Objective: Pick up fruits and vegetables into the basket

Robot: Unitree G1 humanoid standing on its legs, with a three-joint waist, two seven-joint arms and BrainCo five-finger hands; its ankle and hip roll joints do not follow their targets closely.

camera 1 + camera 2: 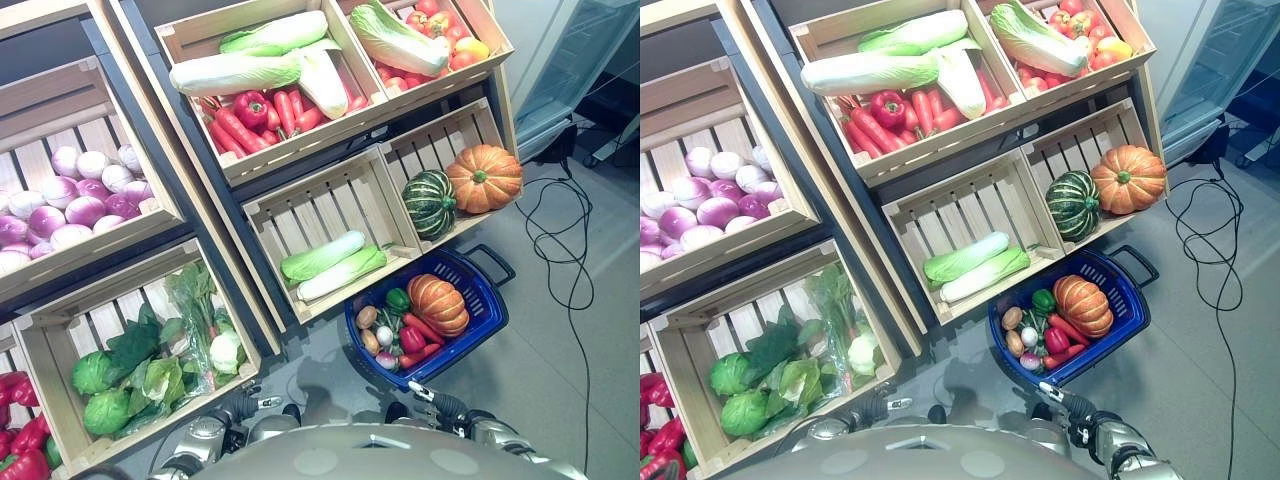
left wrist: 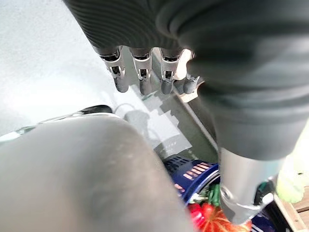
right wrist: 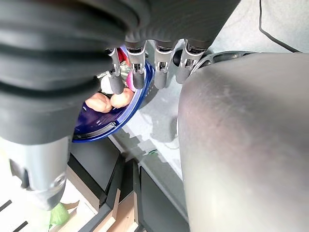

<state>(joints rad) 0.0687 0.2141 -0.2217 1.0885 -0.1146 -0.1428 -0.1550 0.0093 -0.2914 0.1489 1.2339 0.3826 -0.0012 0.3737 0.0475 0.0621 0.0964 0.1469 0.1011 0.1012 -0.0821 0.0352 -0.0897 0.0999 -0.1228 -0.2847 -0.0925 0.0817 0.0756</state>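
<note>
Looking down from the head camera, we see the blue basket [image 1: 484, 300] standing on the grey floor against the foot of the wooden crate shelf, just under the crate that holds a dark green striped squash [image 1: 429, 203] and an orange pumpkin [image 1: 484, 178]. The basket already carries a second orange pumpkin [image 1: 438, 304], a green pepper [image 1: 397, 299], a red pepper [image 1: 412, 339], carrots and a few small round vegetables, so we judge the task well along. Its spot close to the shelf front seems chosen so that each item travels only a short way from crate to basket.

Both arms hang low at our sides. Our left hand [image 2: 145, 72] has its fingers straight, relaxed and side by side, holding nothing, with the basket's rim visible past it. Our right hand [image 3: 154, 63] likewise has straight, loose fingers and carries nothing, hanging near the basket's edge.

Produce not yet picked lies well apart from the hands: two napa cabbages [image 1: 330, 262] in the crate beside the basket, cabbage heads [image 1: 100, 390] lower left, red onions [image 1: 80, 195] on the left, and carrots and peppers above.
</note>
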